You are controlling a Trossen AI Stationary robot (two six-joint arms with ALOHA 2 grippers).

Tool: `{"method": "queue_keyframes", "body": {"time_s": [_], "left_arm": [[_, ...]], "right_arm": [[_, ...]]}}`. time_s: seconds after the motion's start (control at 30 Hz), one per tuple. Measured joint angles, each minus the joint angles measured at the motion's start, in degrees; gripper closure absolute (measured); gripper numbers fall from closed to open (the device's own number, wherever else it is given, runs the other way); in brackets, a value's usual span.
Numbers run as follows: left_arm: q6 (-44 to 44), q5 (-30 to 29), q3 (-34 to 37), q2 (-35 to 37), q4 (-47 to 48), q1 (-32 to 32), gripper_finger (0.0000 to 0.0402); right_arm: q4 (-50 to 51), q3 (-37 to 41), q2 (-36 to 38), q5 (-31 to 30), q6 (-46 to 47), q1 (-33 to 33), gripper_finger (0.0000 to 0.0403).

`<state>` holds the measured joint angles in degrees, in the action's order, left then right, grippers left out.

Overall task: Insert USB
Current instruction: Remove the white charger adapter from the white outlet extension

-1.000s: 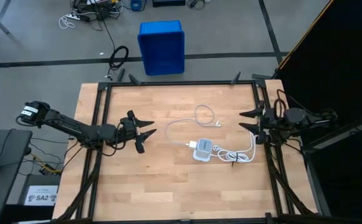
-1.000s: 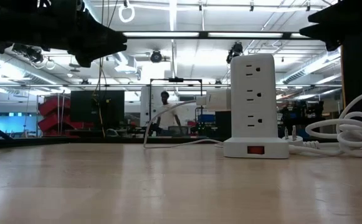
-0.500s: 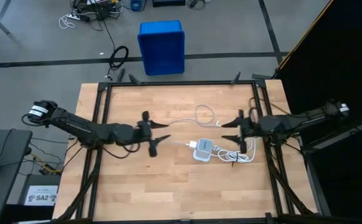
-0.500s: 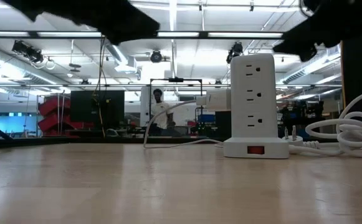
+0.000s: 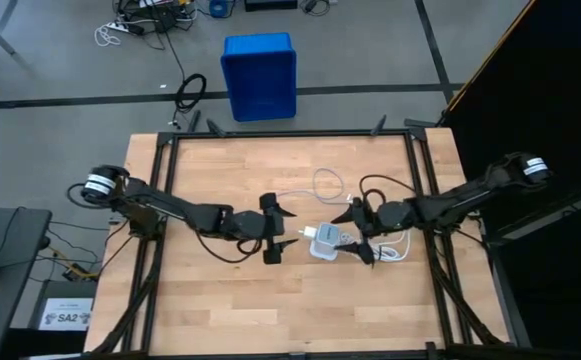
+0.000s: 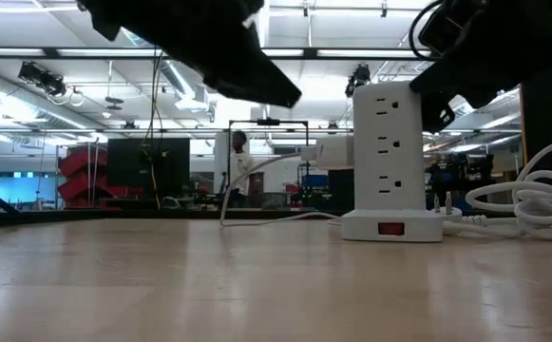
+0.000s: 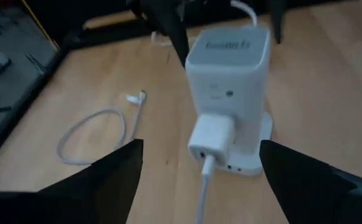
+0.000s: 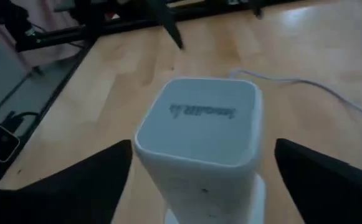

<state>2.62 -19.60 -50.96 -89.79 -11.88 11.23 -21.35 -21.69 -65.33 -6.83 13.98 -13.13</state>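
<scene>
A white power tower stands upright near the table's middle. A small white cube is plugged into its side facing my left gripper. The thin white USB cable runs from the cube, curls in a loop on the table beyond the tower, and ends in a free plug lying flat. My left gripper is open, just left of the tower above cube height. My right gripper is open, just right of the tower, its fingers either side of the tower's top without touching.
The tower's thick bundled white cord lies on the table to the right of the tower, under my right arm. A blue bin stands on the floor past the far edge. The table's black frame rails run along its sides.
My left gripper has gone toward the table's right edge and my right gripper toward the left edge, both closing in on the power tower from opposite sides. Both have opened wider. The tower, cube and cable have kept still.
</scene>
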Motion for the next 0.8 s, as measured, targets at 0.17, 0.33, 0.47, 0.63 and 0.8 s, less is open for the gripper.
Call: {"method": "queue_keyframes", "body": {"time_s": [0.17, 0.33, 0.47, 0.63, 0.8], "left_arm": [[-1.36, 2.67, -1.22, -3.02, -1.21, -1.01, 0.0094], [-1.41, 6.94, -2.39, -6.38, -2.35, -2.52, 0.0094], [-1.42, 10.43, -3.79, -9.71, -4.82, -4.10, 0.0094], [-0.93, 11.94, -4.96, -12.01, -4.29, -5.30, 0.0099], [0.04, 12.47, -4.96, -11.74, -4.22, -5.66, 0.0149]], "right_arm": [[-4.08, 0.00, -4.75, 0.02, 1.95, -0.23, 0.0014], [-9.24, 0.00, -10.87, -0.21, 2.66, -0.23, 0.0040], [-12.31, -0.52, -15.75, -0.81, 2.60, -0.15, 0.0058], [-13.01, -1.97, -19.17, -1.76, 2.14, -0.10, 0.0086], [-12.83, -2.03, -19.30, -2.29, 0.36, -0.10, 0.0121]]}}
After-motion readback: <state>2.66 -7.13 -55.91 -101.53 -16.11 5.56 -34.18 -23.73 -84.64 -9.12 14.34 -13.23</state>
